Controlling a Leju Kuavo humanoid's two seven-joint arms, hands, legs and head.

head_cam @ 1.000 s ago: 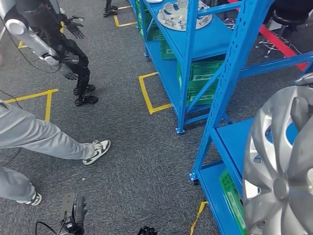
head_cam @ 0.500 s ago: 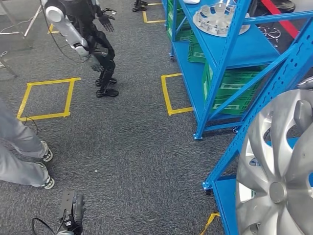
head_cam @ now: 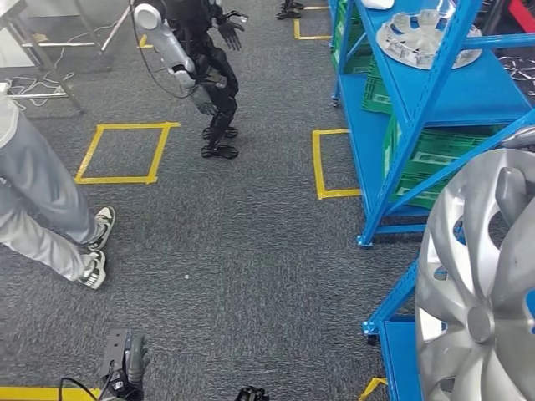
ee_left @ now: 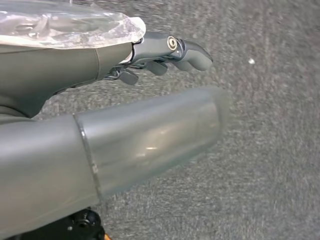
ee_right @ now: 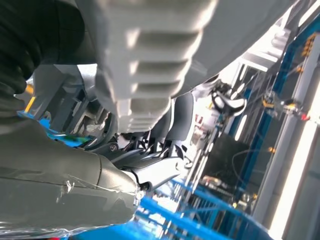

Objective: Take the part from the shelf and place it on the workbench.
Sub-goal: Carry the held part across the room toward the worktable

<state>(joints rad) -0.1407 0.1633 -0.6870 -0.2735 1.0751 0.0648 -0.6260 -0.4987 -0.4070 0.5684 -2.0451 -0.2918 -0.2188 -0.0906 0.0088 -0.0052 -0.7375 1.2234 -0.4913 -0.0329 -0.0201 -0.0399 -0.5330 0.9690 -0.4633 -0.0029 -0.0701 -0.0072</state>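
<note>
My right hand (head_cam: 514, 196) grips the silver hubcap (head_cam: 476, 284) beside the blue shelf (head_cam: 404, 142); the picture's edge cuts the hubcap off. My left hand (ee_left: 166, 50) hangs empty over grey carpet (head_cam: 252, 259), fingers loosely apart.

Grey smooth hand cover (ee_right: 151, 65); dark fingers (ee_left: 188, 52), silver screw; glossy silver forearm (ee_left: 151, 135)

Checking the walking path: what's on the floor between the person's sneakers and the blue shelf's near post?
Bare grey carpet in the head view; nothing lies between the white-and-black sneakers and the blue metal shelf post. Yellow tape squares sit farther back.
</note>
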